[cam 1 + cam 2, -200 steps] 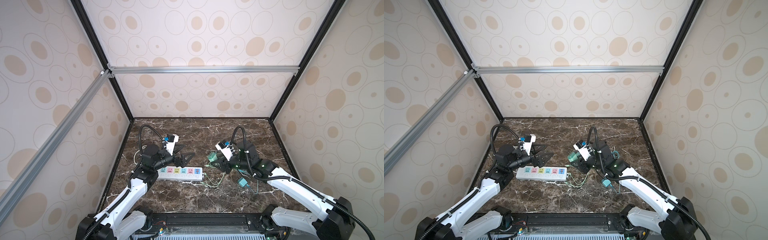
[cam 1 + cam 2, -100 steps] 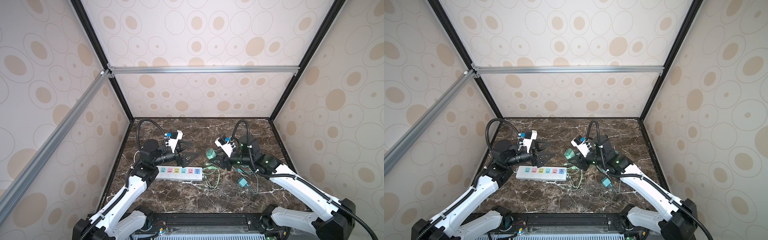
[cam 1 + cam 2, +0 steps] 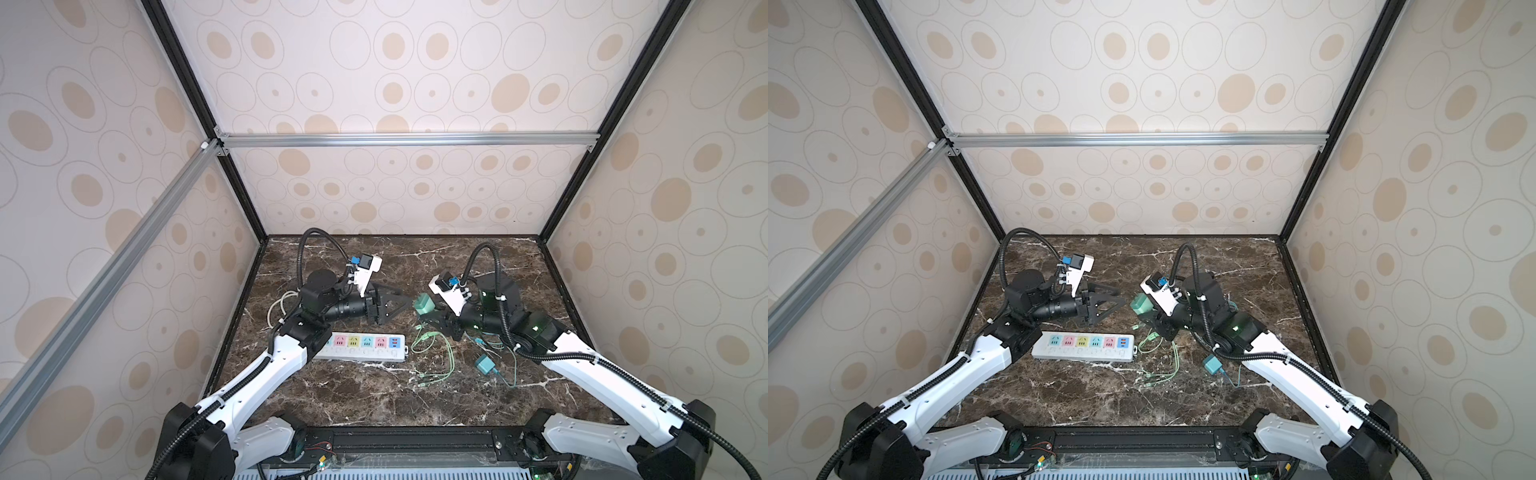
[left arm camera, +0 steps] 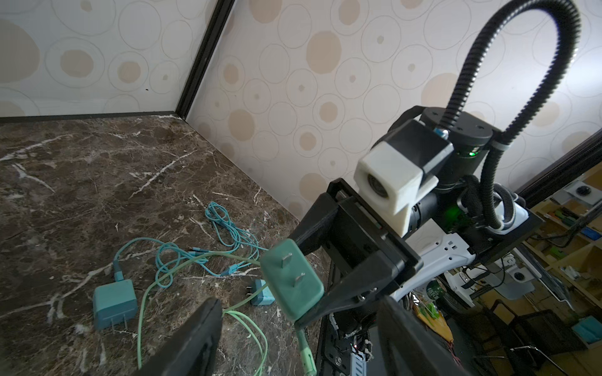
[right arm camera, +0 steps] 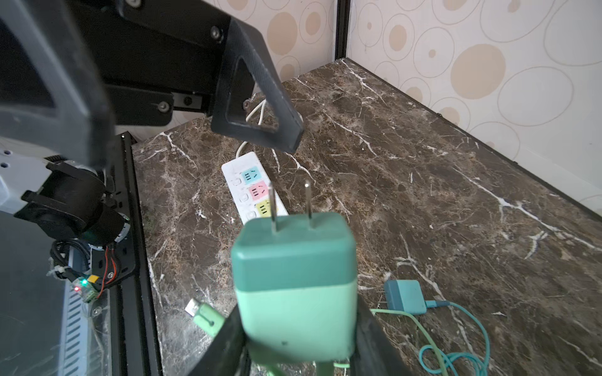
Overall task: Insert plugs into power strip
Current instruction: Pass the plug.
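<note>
In both top views the power strip point(image 3: 360, 347) lies flat on the table, long axis running across in front of both arms, with no plug in the sockets that show. Above and beyond its USB end, the right gripper point(image 3: 427, 312) pinches the mint green plug point(image 3: 423, 302) in the air. The left gripper point(image 3: 405, 302) hovers beyond the strip's middle, jaws spread and empty, tips aimed at that plug. A teal plug point(image 3: 484, 365) rests on the table past the USB end. The left wrist view shows the prongs facing the spread left jaws, just ahead of their tips. In the right wrist view the prongs point out over the strip rather than down into its sockets, so a handover or re-tilt looks needed.
</note>
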